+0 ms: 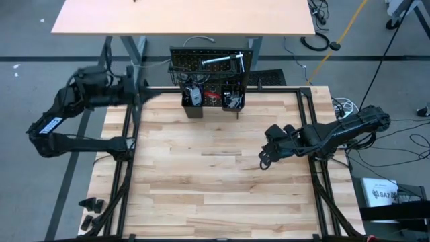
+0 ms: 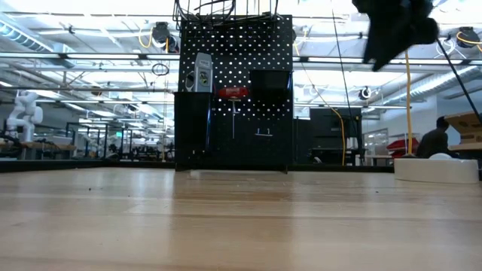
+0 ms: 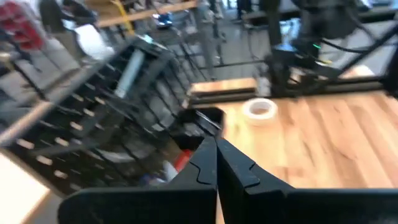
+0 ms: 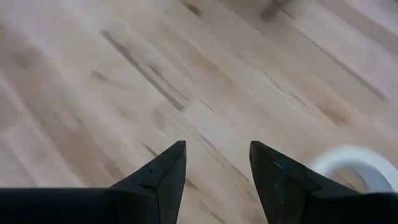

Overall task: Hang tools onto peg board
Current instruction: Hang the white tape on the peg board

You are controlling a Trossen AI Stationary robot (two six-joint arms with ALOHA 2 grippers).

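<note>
On the left we see the left hand [image 1: 139, 94] raised near the far left edge of the counter [image 1: 201, 195], its two dark fingers pressed together and holding nothing. The wide middle of the pale wooden counter lies open, with planks running across and much room to move. At the far edge stands the board [image 2: 233, 53], an upright black panel dotted with small holes, well apart from the right hand. On it we see a level [image 2: 202, 73] and a red tool [image 2: 233, 92], and on top a hammer [image 1: 218, 60]. On the right, the right hand [image 1: 263, 161] hovers over bare wood with its fingers apart, empty. A round white tape [image 4: 354, 167] lies on the counter just beside it.
</note>
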